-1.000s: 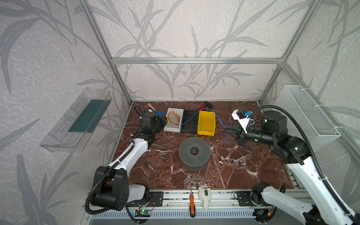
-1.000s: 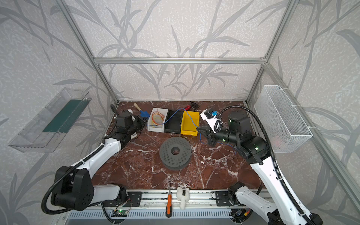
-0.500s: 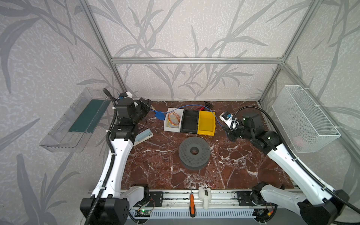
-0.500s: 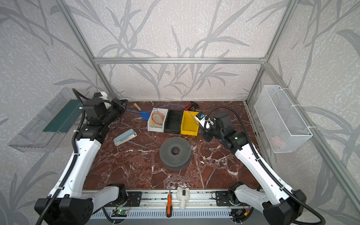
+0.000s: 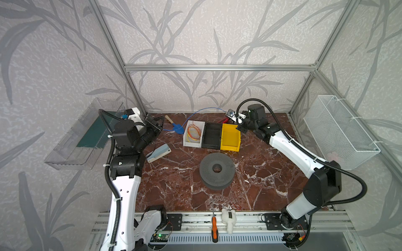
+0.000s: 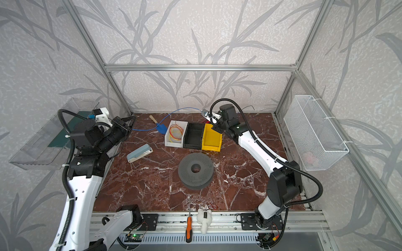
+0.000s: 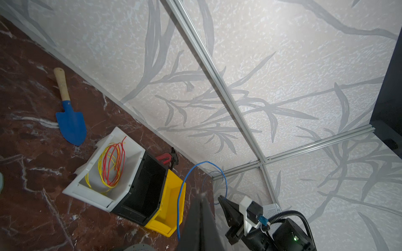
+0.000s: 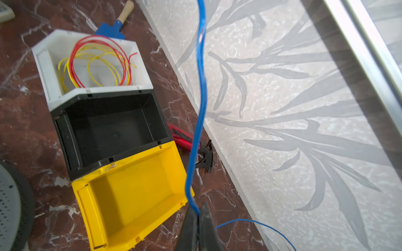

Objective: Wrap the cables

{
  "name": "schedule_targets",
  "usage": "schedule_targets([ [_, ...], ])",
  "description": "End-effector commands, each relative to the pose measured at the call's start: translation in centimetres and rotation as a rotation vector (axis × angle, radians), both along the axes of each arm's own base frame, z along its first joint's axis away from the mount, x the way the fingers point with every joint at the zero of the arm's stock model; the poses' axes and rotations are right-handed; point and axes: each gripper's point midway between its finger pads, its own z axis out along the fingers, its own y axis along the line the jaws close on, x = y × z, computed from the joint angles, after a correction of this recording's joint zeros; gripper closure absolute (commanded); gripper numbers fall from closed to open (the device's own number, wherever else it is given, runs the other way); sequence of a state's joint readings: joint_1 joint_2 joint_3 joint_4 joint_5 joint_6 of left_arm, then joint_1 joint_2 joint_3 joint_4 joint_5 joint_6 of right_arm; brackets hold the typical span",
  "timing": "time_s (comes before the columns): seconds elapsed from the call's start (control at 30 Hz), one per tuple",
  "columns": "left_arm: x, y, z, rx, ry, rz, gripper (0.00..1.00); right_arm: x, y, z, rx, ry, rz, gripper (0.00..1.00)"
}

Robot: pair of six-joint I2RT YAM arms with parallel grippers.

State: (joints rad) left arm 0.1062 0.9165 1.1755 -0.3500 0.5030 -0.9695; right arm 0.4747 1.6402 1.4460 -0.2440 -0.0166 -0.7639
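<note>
Left arm raised, right arm lowered since earlier. Right end effector (image 8: 198,214) clamped shut on blue wire (image 8: 202,87), arcing across upper centre, both top views. Left end effector (image 7: 201,202) closed, hold unclear. Risk: tension pulls wire free.

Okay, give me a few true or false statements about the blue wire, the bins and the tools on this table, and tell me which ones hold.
1. The right gripper is shut on the thin bright-blue wire. True.
2. The orange and yellow wires lie in the black plastic bin. False: they lie coiled in the white plastic bin; the black plastic bin looks empty.
3. The blue trowel with a wooden handle lies inside a yellow bin. False: it lies on the red marble table, beside the white plastic bin.
4. The grey perforated spool lies flat on the table, nearer the front than the bins. True.
</note>
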Motion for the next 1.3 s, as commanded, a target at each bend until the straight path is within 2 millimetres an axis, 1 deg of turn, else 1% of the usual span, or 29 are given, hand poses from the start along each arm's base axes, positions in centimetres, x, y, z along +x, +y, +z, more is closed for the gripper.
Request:
schedule_targets([
  [0.0,-1.9,-1.9,-2.0,-0.017,0.066,-0.072,1.0,-0.2,-0.1,-3.2,-0.07,0.036,0.009,0.74],
  [0.03,-2.2,-2.2,-2.7,-0.01,0.086,-0.076,1.0,-0.9,0.0,-3.4,-0.054,0.053,0.008,0.62],
  [0.1,-2.3,-2.6,-3.7,-0.001,0.113,-0.073,1.0,-2.4,0.2,-3.3,-0.007,0.075,-0.001,0.49],
  [0.13,-2.2,-3.0,-4.3,0.004,0.124,-0.074,1.0,-3.6,0.4,-3.1,0.02,0.086,0.007,0.44],
  [0.2,-1.9,-4.0,-5.0,0.013,0.14,-0.084,1.0,-5.8,0.2,-2.8,0.049,0.096,0.0,0.4],
  [0.27,-1.6,-5.0,-5.5,0.034,0.156,-0.092,1.0,-8.4,0.1,-2.7,0.068,0.125,0.002,0.38],
  [0.37,-1.5,-6.5,-5.8,0.063,0.155,-0.097,1.0,-12.8,-0.2,-1.8,0.113,0.152,0.006,0.33],
  [0.4,-1.5,-7.0,-5.8,0.075,0.153,-0.101,1.0,-14.4,-0.5,-1.2,0.134,0.154,0.013,0.31],
  [0.47,-1.5,-7.7,-6.1,0.103,0.158,-0.101,1.0,-17.0,-1.3,0.3,0.178,0.144,0.021,0.3],
  [0.5,-1.6,-8.1,-6.2,0.117,0.158,-0.1,1.0,-18.2,-1.8,1.5,0.204,0.131,0.027,0.3],
  [0.6,-1.5,-9.6,-6.8,0.134,0.159,-0.122,1.0,-21.1,-3.5,5.7,0.299,0.107,0.035,0.3],
  [0.67,-1.5,-11.1,-7.6,0.151,0.174,-0.152,1.0,-22.9,-3.8,8.5,0.375,0.101,0.075,0.3],
  [0.73,-1.5,-12.6,-8.6,0.171,0.19,-0.166,1.0,-24.4,-3.2,10.4,0.441,0.127,0.143,0.3],
  [0.8,-1.6,-13.9,-9.2,0.188,0.178,-0.169,1.0,-24.9,-2.2,11.1,0.463,0.147,0.194,0.3],
  [0.83,-1.8,-14.2,-9.6,0.2,0.176,-0.157,1.0,-24.7,-1.7,11.1,0.461,0.147,0.213,0.31],
  [0.93,-1.7,-14.4,-9.3,0.195,0.144,-0.126,1.0,-22.9,-0.7,9.5,0.397,0.139,0.208,0.31],
  [1.0,-1.6,-13.8,-8.6,0.202,0.132,-0.1,1.0,-22.4,-0.1,9.0,0.364,0.172,0.214,0.3],
  [1.07,-1.7,-13.5,-7.6,0.222,0.108,-0.09,1.0,-23.1,1.0,9.4,0.374,0.223,0.274,0.27],
  [1.13,-1.8,-13.5,-6.8,0.247,0.097,-0.101,1.0,-23.8,2.4,10.4,0.41,0.266,0.346,0.26],
  [1.2,-2.0,-13.9,-6.8,0.263,0.113,-0.124,1.0,-24.0,3.9,11.4,0.454,0.303,0.403,0.26],
  [1.27,-2.2,-14.4,-7.1,0.27,0.13,-0.147,1.0,-24.3,5.7,11.7,0.477,0.332,0.466,0.26],
])
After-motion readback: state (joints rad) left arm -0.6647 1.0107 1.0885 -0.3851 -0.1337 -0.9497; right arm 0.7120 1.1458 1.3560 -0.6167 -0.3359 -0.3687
